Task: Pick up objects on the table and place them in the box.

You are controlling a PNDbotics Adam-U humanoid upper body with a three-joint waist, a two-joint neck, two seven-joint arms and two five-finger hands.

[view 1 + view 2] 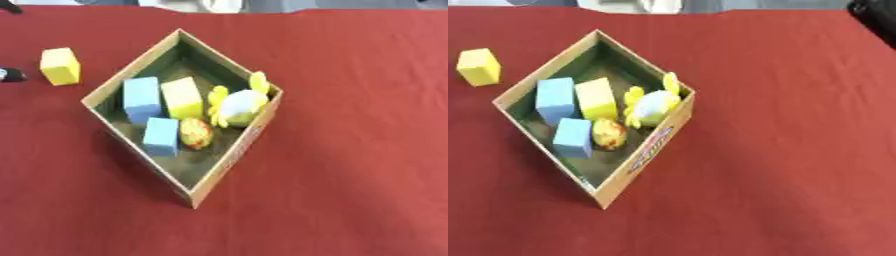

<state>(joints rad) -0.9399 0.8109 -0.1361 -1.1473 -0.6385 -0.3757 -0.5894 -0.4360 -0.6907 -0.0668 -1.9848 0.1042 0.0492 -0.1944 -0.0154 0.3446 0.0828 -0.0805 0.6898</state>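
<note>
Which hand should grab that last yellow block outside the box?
Probably the left. The yellow block lies on the red table left of the box, on the left arm's side. Something dark shows just left of it; neither hand is clearly visible.

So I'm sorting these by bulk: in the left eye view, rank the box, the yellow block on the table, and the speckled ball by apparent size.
1. Box, by far.
2. Yellow block on the table.
3. Speckled ball inside the box, slightly smaller.
</note>
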